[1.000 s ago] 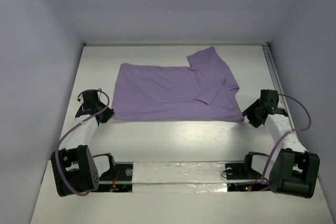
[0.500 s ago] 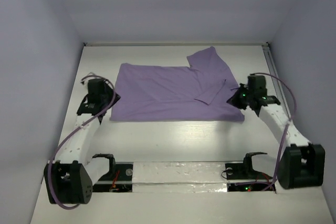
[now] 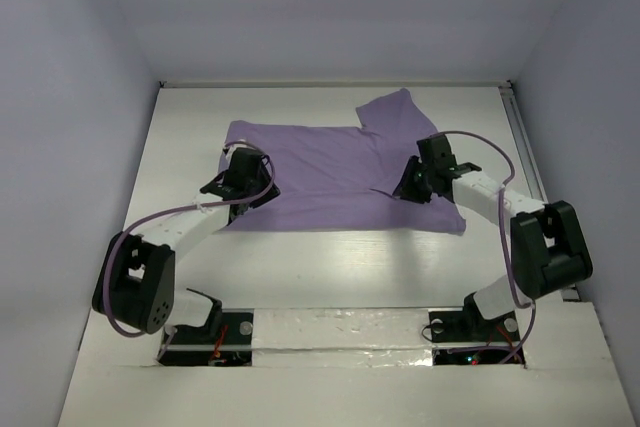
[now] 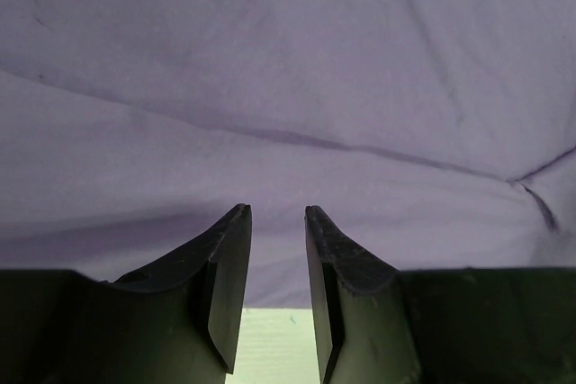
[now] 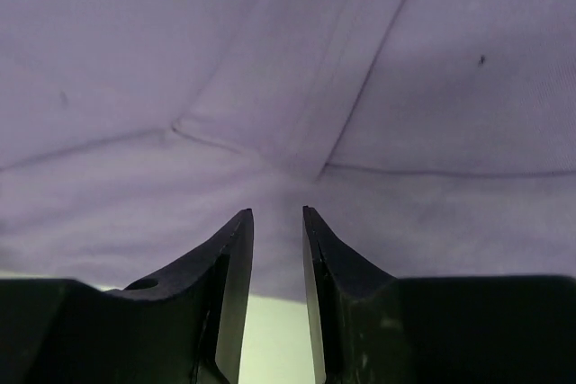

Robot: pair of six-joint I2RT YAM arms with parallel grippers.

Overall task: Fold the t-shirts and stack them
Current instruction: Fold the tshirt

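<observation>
While both arms reach in over the table [image 3: 330, 267], I read the t-shirt [image 3: 320, 172] as lying partly folded on the far half of it. One sleeve [image 3: 395, 112] sticks out at the shirt's far right corner.

Left gripper [image 4: 274, 215]: positioned over the shirt's near left corner, low above the cloth. In its wrist view the two fingers [image 4: 225, 263] stand a narrow gap apart. Lavender cloth fills the view ahead of the tips, and the shirt's near edge and a strip of table show through the gap.

Right gripper [image 5: 277, 213]: positioned over the right part of the shirt, just beside a folded flap [image 3: 400, 175] whose seams cross ahead of the tips. Its jaws also stand narrowly apart, with the shirt's edge and the table visible between them.

I cannot tell whether either set of tips touches the cloth. I see the shirt pinched between neither pair of fingers.
</observation>
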